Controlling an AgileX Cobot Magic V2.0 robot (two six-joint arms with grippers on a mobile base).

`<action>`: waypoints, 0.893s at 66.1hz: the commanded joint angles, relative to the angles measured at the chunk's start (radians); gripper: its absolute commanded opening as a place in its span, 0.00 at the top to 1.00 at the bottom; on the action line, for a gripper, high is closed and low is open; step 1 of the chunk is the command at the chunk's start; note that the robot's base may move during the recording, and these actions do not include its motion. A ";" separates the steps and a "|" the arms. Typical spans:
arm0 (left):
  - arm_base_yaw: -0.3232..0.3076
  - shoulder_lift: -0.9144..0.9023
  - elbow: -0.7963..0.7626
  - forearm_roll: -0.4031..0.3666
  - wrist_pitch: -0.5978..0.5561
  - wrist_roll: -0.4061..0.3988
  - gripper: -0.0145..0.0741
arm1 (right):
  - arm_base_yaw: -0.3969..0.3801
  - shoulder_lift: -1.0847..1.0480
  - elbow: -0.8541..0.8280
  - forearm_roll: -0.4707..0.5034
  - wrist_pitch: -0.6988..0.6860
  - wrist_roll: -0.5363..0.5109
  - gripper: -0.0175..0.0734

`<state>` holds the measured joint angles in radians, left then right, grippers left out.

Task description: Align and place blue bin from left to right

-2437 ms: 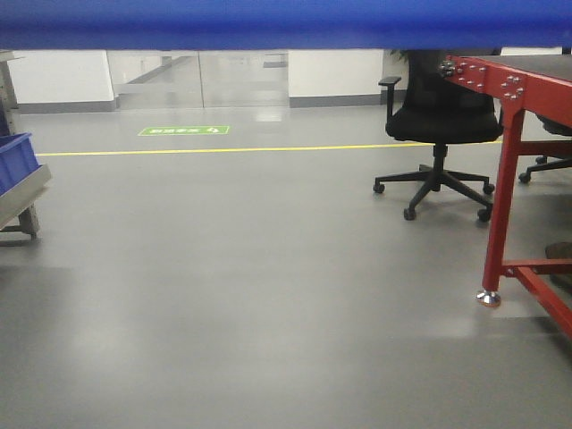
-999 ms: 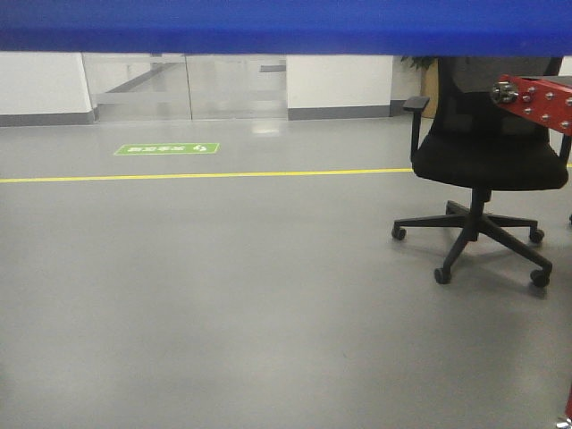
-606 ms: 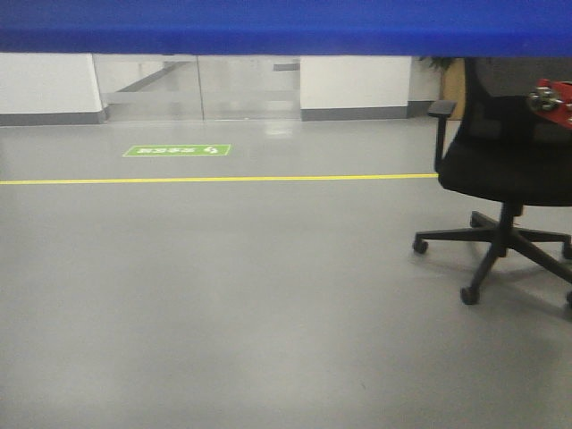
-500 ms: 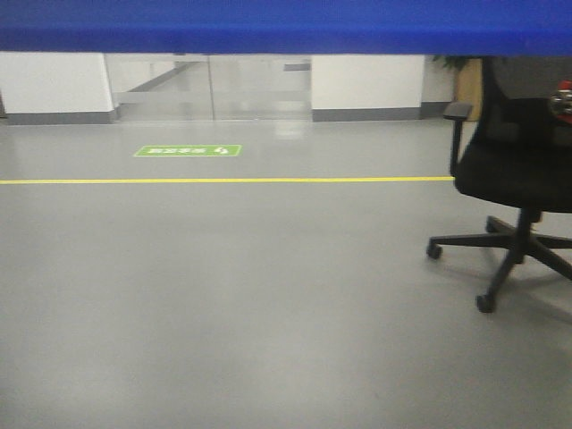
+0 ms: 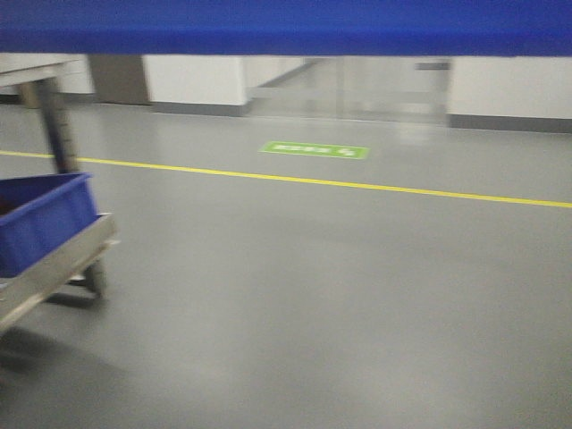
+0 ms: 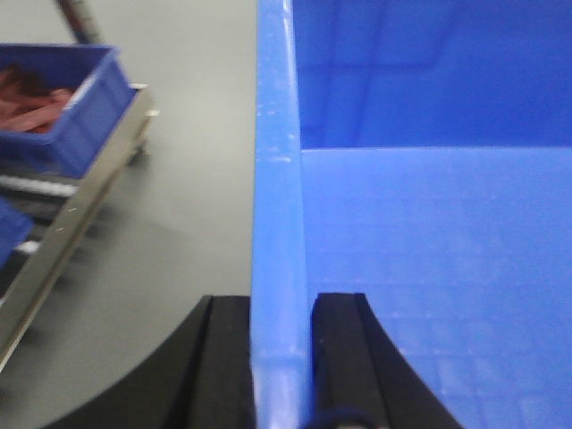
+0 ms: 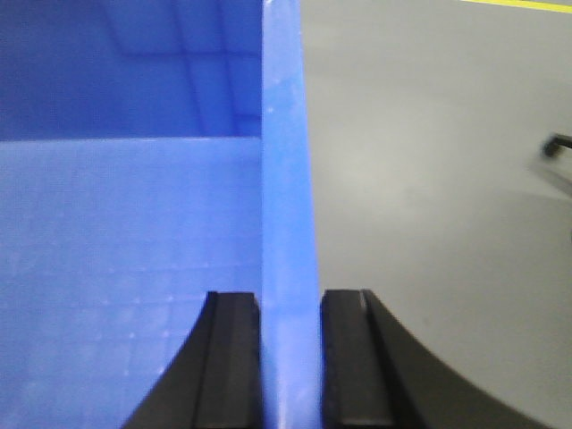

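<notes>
The blue bin (image 6: 279,179) hangs between my two claws, and each claw takes one of its side walls. My left claw (image 6: 281,308) is closed on the left wall. One black finger (image 6: 231,357) presses on the outside and the other on the inside, and the thick rim runs away from me between them. My right claw (image 7: 290,304) is closed in the same way on the opposite wall, with the wall standing upright between its two fingers. The inside of the bin lies between the claws, and its bottom shows a faint grid. In the front view the bin is only a blue band across the whole top edge, above the floor (image 5: 313,313).

To the left of my left claw, and lower, stands a metal cart (image 6: 98,188) with a sloped shelf. A small blue bin (image 6: 85,116) sits on it, well apart from the bin I hold, with red pieces (image 6: 31,89) inside, too blurred to name. To the right of my right claw there is grey floor, and a dark thing at the picture edge that I cannot recognise.

Far ahead of both claws a yellow line (image 5: 357,183) crosses the floor. Behind it are a green sign (image 5: 315,150) and glass doors (image 5: 357,85) in a pale wall.
</notes>
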<state>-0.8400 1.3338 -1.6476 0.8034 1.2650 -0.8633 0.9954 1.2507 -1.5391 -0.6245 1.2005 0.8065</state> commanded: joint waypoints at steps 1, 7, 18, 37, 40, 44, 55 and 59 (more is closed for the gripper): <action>-0.020 -0.008 -0.010 0.013 -0.111 -0.002 0.96 | 0.013 -0.005 -0.010 -0.002 -0.252 0.003 0.88; -0.020 -0.008 -0.010 0.013 -0.111 -0.002 0.96 | 0.013 -0.005 -0.010 -0.002 -0.252 0.003 0.88; -0.020 -0.008 -0.010 0.013 -0.111 -0.002 0.96 | 0.013 -0.005 -0.010 -0.002 -0.252 0.003 0.88; -0.020 -0.008 -0.010 0.013 -0.111 -0.002 0.96 | 0.013 -0.005 -0.010 -0.002 -0.252 0.003 0.88; -0.020 -0.008 -0.010 0.013 -0.111 -0.002 0.96 | 0.013 -0.005 -0.010 -0.002 -0.252 0.003 0.88; -0.020 -0.008 -0.010 0.013 -0.111 -0.002 0.96 | 0.013 -0.005 -0.010 -0.002 -0.252 0.003 0.88; -0.020 -0.008 -0.010 0.013 -0.111 -0.002 0.96 | 0.013 -0.005 -0.010 -0.002 -0.252 0.003 0.88; -0.020 -0.008 -0.010 0.013 -0.111 -0.002 0.96 | 0.013 -0.005 -0.010 -0.002 -0.252 0.003 0.88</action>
<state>-0.8400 1.3338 -1.6476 0.8059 1.2650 -0.8633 0.9954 1.2507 -1.5391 -0.6245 1.2005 0.8065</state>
